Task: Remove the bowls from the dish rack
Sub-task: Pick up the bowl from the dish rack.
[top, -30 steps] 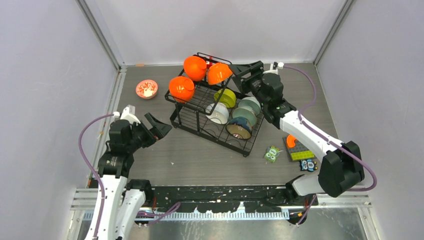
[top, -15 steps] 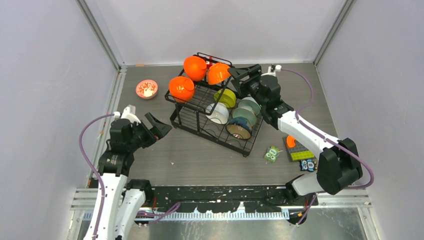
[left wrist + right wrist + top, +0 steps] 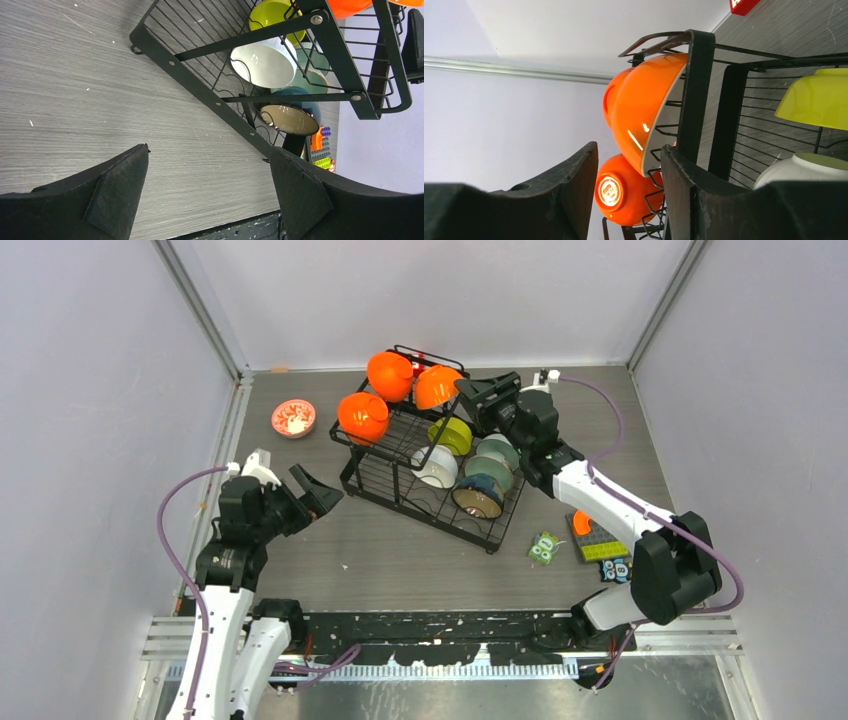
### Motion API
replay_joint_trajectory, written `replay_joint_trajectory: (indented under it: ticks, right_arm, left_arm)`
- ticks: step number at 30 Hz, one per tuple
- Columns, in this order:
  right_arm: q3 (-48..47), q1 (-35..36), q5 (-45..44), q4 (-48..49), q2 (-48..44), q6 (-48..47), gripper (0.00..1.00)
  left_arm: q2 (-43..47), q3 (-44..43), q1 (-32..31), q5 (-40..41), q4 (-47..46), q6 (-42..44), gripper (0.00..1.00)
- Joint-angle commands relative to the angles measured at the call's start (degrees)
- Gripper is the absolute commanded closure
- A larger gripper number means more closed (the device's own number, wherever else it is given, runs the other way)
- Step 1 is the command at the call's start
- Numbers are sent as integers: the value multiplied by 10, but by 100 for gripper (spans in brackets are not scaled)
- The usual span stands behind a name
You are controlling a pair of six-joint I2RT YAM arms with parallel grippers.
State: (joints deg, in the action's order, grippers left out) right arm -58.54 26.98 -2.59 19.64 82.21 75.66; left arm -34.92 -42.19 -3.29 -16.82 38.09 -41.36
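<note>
Left arm (image 3: 222, 615), right arm (image 3: 600, 502): white links, black joints, purple cables (image 3: 161, 527); end effector fingers (image 3: 117, 187) black, wedge-shaped.

In my right wrist view the top edge cuts the red tag (image 3: 744, 4), the right edge the lime bowl (image 3: 819, 97) and the white bowl (image 3: 809, 167). My right pincer (image 3: 629, 150) does not grip the orange bowl (image 3: 639, 110) by its rim yet. From above, the owl cards (image 3: 543, 548) are too small to read. My left pincer (image 3: 209, 150) runs off its view's bottom edge.
</note>
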Motion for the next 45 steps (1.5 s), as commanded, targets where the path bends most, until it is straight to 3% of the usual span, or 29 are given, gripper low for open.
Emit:
replay_joint_trajectory:
  ticks: [1,36,45]
  right_arm:
    - [-15,-2,2,29,11,5,48]
    - [-14,-2,42,85,30,4,67]
    - [-12,-3,45,98,38,8,67]
  left_arm:
    - [-1,-27,-1,2,-1,9,8]
    - [-2,-18,-2,-4,-6,1,8]
    - [-2,-15,-2,-6,-6,-4,8]
